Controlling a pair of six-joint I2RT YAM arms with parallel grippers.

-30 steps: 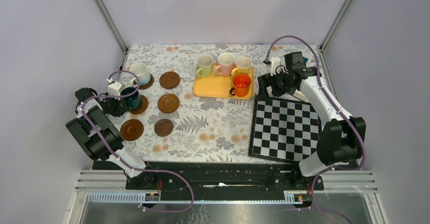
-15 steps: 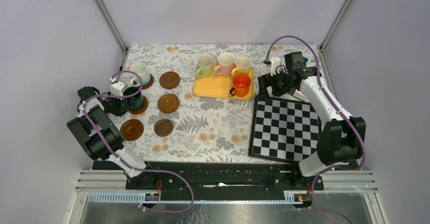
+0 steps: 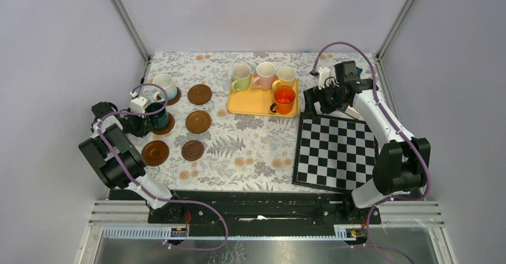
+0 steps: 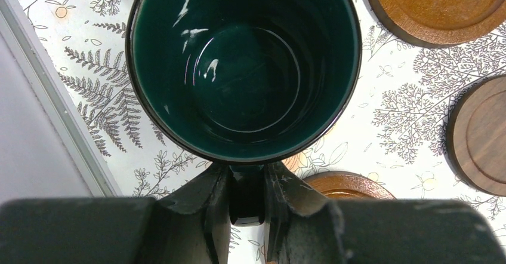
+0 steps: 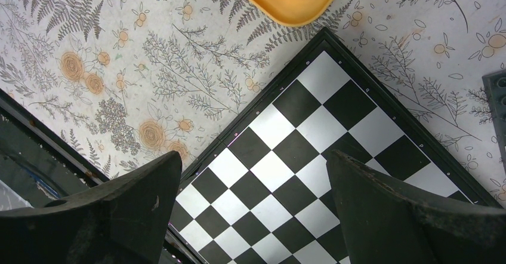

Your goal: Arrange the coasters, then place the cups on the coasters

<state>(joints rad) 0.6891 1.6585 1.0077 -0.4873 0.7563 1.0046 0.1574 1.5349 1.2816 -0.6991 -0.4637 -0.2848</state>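
A dark green cup (image 3: 157, 115) (image 4: 244, 67) is over a brown coaster (image 3: 165, 125) (image 4: 349, 184) at the left; the frames do not tell whether it rests on that coaster. My left gripper (image 3: 145, 118) (image 4: 246, 195) is shut on the cup's handle. A white cup (image 3: 164, 85) stands on the coaster behind it. Several bare coasters (image 3: 199, 94) (image 3: 198, 121) (image 3: 193, 150) (image 3: 155, 153) lie nearby. Light green (image 3: 241, 77), pink (image 3: 265, 75), yellow (image 3: 286, 76) and orange (image 3: 284, 99) cups stand on the yellow tray (image 3: 253, 103). My right gripper (image 3: 320, 100) (image 5: 252, 159) hangs open over the chequered board's corner.
The black-and-white chequered board (image 3: 337, 150) (image 5: 310, 126) lies at the right front, just short of the tray's corner (image 5: 298, 7). A metal frame rail (image 4: 54, 97) runs close along the table's left edge, beside the dark green cup.
My left gripper has shifted slightly to the right with the dark green cup. The right arm has not moved.
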